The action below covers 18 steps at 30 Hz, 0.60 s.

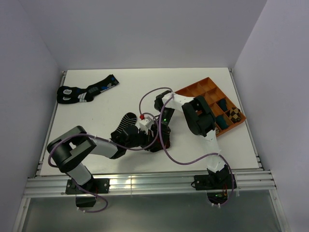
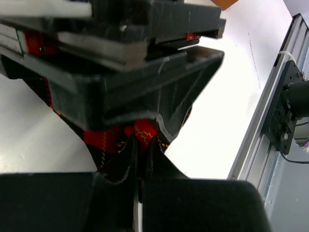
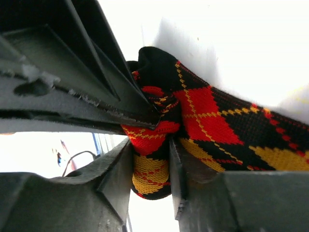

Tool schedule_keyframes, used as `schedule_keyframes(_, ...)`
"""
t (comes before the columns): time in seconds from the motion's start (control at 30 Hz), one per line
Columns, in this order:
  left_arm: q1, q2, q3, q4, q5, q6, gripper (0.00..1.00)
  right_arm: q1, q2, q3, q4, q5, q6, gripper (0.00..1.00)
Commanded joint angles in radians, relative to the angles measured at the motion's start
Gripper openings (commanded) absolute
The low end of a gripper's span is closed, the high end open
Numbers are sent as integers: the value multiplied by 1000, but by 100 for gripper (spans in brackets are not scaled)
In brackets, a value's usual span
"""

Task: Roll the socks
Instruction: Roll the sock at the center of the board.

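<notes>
The left gripper [image 2: 137, 181] and right gripper [image 3: 150, 169] meet tip to tip near the middle of the table [image 1: 145, 82], slightly toward its near edge. Both are clamped on the argyle sock [image 3: 212, 121]. In the left wrist view, the left jaws stand almost together, with a thin fold of black fabric pinched in the slit between them. A red-and-orange bunch of the sock sits just above the pinch, under the body of the right gripper. In the right wrist view, the right jaws stand narrow, with a folded lobe of red and yellow diamonds pressed between them. The rest of the sock runs off to the right, flat on the table surface. In the top view the two grippers cover most of the argyle sock. The ankle sock [image 1: 126, 122] lies just beside the left gripper on its far-left side, striped end toward the far edge. Whether it touches the argyle sock cannot be told. A pair of blue-marked socks [image 1: 83, 92] lies near the far-left corner, well apart from the grippers. An orange tray [image 1: 190, 89] sits at the far-right side of the table, with a checked bundle [image 1: 234, 114] in one of its right-hand compartments.
</notes>
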State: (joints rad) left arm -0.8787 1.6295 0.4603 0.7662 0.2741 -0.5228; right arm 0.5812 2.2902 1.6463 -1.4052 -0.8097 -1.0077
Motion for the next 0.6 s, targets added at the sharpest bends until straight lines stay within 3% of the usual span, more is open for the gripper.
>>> schedule_keyframes(0.0, -37, -14, 47, -109, -41, -25, 0, 2, -60, -46, 118, 47, 43, 41)
schedule_keyframes(0.13, -62, -26, 81, -227, -91, -46, 0, -1, -110, -78, 192, 50, 81, 53)
schedule_keyframes(0.57, -83, 4, 143, -392, -190, -132, 0, -46, -297, -186, 458, 142, 276, 59)
